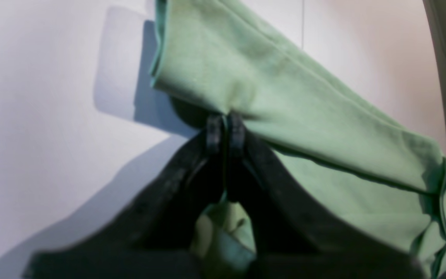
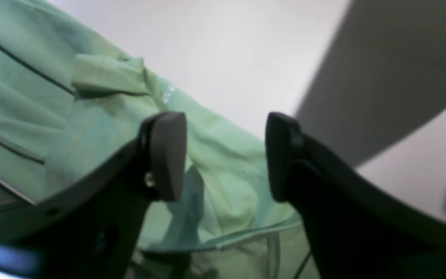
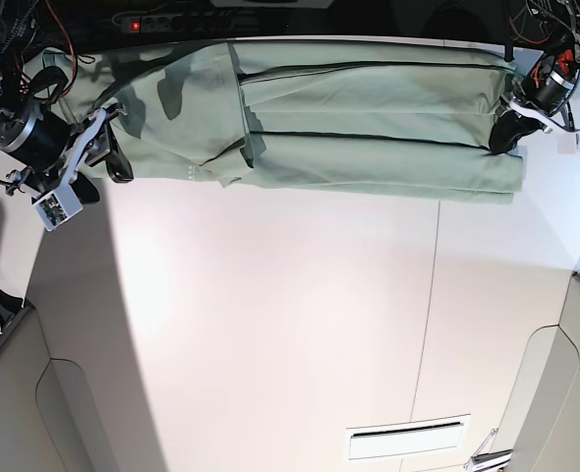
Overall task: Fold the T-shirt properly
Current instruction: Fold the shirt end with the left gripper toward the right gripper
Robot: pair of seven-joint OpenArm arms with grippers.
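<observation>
Two claws sit by the far edge of my white surface [image 3: 270,324]. Up there the T-shirt [image 3: 369,138] lies in a long green strip. My left claw [image 1: 225,133] is pinched tight on its edge. My right claw [image 2: 226,155] is wide, holding nothing. I think I should lift slowly and keep the cloth flat.

Black curved jaws, silver-grey wrists, red cables
</observation>
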